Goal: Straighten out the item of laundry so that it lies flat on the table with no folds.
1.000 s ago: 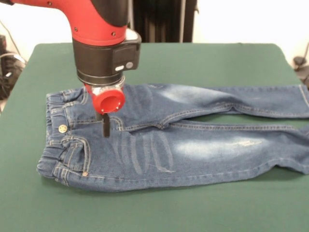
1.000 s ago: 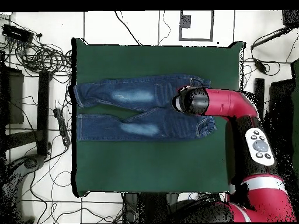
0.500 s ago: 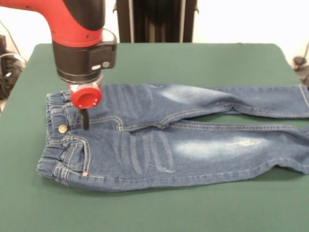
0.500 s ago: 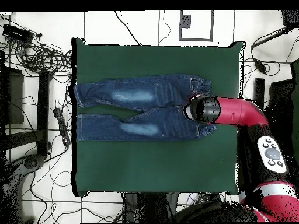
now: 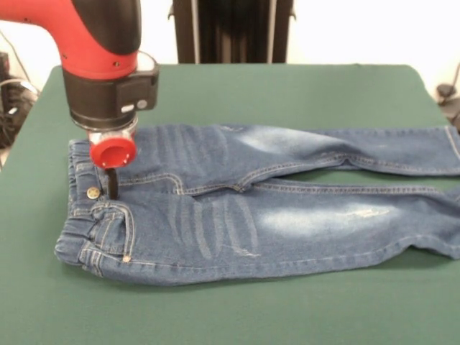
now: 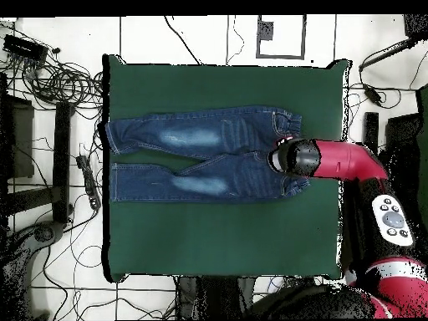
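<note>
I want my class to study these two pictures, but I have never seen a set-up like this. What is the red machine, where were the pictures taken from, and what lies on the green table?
The red and black machine is a robot arm. One picture looks across the table; the other looks straight down on it. A small pair of blue jeans lies spread out on the green top, legs side by side. The arm's tool hangs over the waistband end, by the brass button. Whether the tool is open or shut cannot be seen, and nothing is lifted off the table.
</note>
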Action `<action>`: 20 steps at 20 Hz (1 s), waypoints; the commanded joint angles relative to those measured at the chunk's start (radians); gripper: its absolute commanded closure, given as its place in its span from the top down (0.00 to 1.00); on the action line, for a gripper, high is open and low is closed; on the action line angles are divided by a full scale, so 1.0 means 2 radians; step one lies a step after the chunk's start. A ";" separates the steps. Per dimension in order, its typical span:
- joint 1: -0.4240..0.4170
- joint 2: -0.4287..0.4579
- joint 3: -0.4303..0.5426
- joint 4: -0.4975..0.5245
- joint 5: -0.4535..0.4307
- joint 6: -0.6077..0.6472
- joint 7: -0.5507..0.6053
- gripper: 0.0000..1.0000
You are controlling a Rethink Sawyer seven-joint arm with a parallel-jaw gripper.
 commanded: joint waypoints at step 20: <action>0.001 0.080 0.091 -0.111 -0.040 0.107 -0.307 1.00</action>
